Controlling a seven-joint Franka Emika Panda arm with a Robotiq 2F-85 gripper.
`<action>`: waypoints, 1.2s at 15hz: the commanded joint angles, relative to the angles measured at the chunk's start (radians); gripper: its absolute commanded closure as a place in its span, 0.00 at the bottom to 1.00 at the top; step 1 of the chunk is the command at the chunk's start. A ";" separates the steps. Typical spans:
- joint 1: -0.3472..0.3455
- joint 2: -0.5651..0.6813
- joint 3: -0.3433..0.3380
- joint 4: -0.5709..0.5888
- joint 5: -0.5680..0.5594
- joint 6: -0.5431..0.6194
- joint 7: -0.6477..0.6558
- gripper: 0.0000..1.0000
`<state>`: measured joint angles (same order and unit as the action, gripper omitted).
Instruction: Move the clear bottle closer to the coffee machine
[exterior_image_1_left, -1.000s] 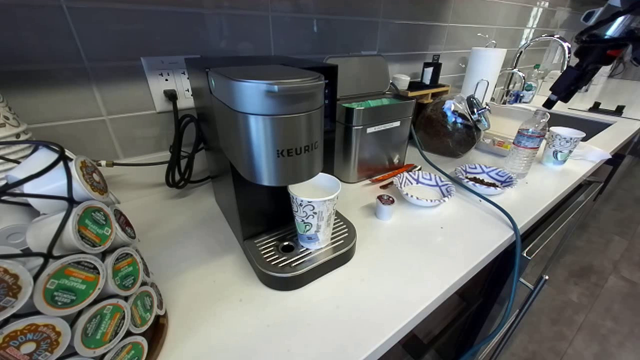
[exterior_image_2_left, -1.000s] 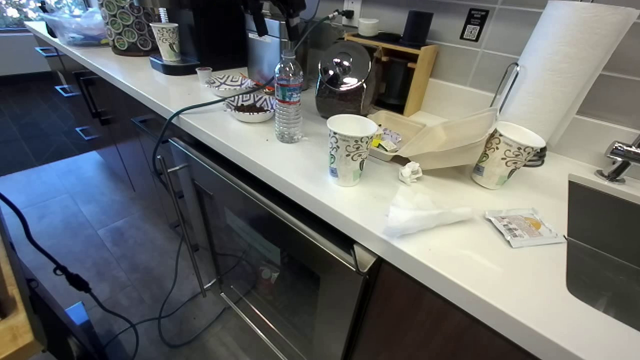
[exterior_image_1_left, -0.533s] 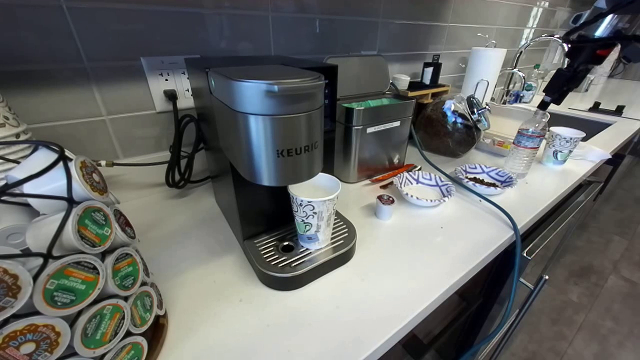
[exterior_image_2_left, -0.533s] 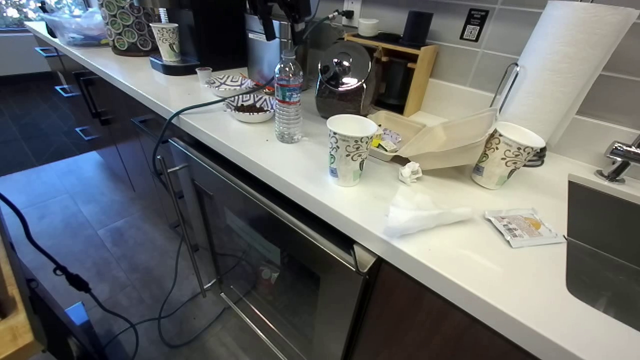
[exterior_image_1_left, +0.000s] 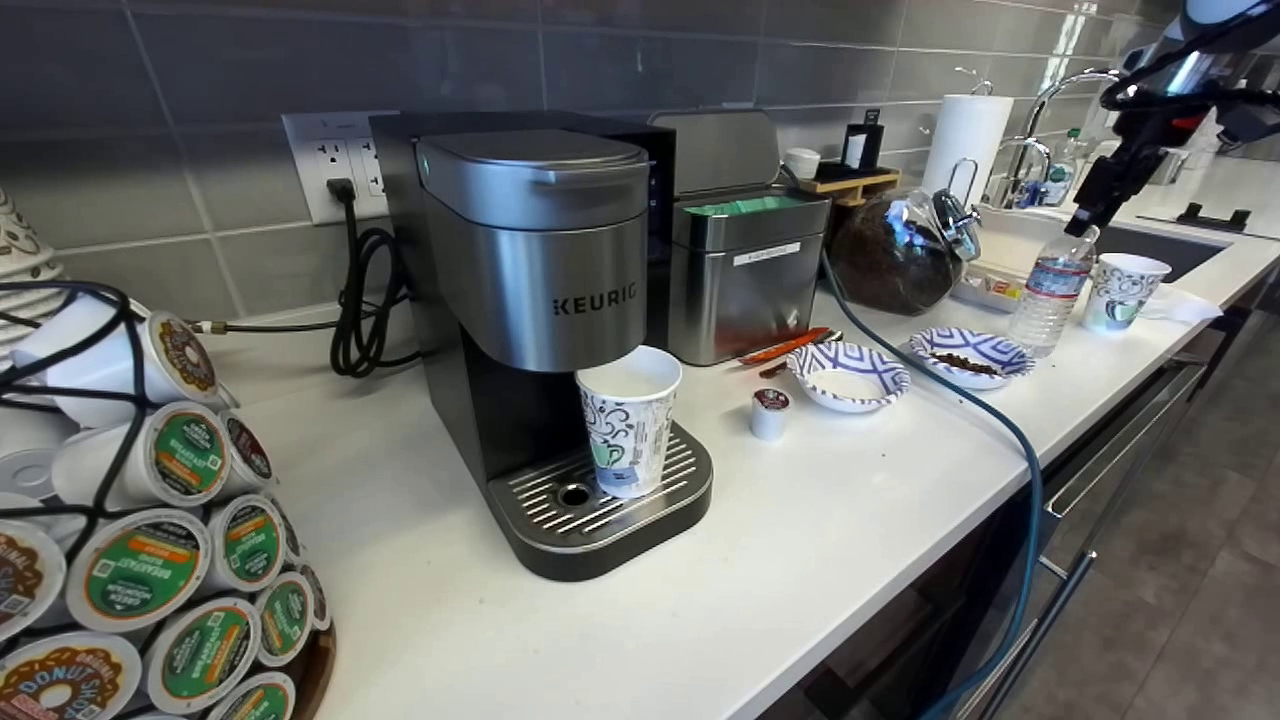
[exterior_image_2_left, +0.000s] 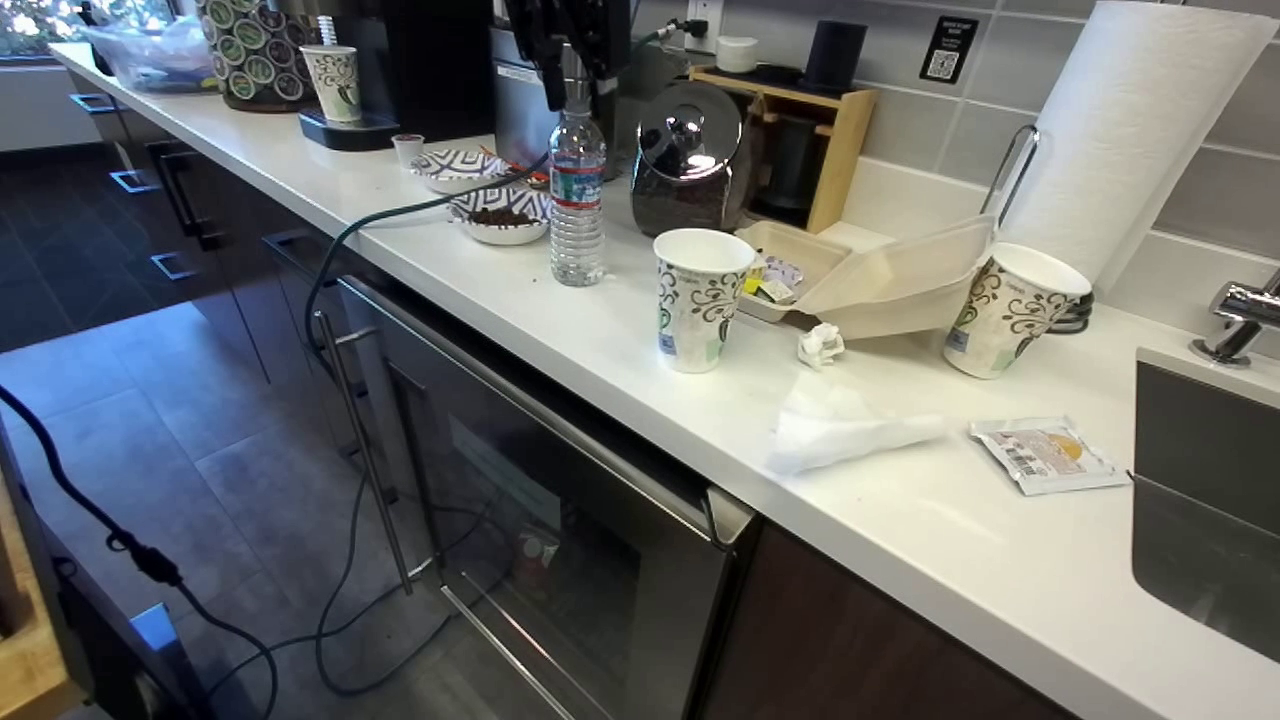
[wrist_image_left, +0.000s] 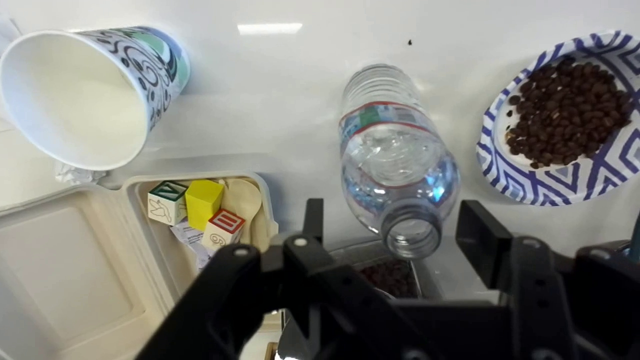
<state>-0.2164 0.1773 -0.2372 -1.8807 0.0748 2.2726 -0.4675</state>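
1. Glossy grey wall tiles (exterior_image_1_left: 640, 60) rise behind a long white countertop (exterior_image_1_left: 800, 530), where a thin teal cable (exterior_image_1_left: 1037, 510) crosses and drops over the front edge.
2. Upright on that countertop stands the clear bottle (exterior_image_2_left: 577, 190), small, transparent plastic, with a red-edged blue label band and a narrow open neck.
3. At its top the black two-fingered gripper (wrist_image_left: 395, 227) points down with fingers spread; the wrist view shows one on each side of the neck, a gap visible at both.
4. Near the bottle is a white scroll-patterned paper cup (exterior_image_2_left: 700, 310); just beside the bottle on the other side, a blue-and-white paper bowl (wrist_image_left: 565, 187) holds dark brown beans (wrist_image_left: 570, 115).
5. Well apart from the bottle, the coffee machine (exterior_image_1_left: 560, 260), a large black-and-silver brewer lettered "KEURIG", has a matching cup (exterior_image_1_left: 630, 430) on its slotted drip tray.
6. Between them sit a second patterned bowl (exterior_image_1_left: 882, 378) and a small white pod (exterior_image_1_left: 769, 415).
7. Inside an open beige rectangular container (wrist_image_left: 65, 260), lettered cube blocks (wrist_image_left: 167, 202) lie next to a yellow block (wrist_image_left: 203, 197).
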 joint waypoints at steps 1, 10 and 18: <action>-0.017 0.022 0.025 0.037 -0.025 -0.053 0.026 0.35; -0.017 0.028 0.034 0.064 -0.044 -0.085 0.043 0.70; -0.016 0.007 0.036 0.067 -0.055 -0.119 0.045 0.92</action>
<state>-0.2222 0.1954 -0.2153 -1.8312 0.0520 2.2074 -0.4491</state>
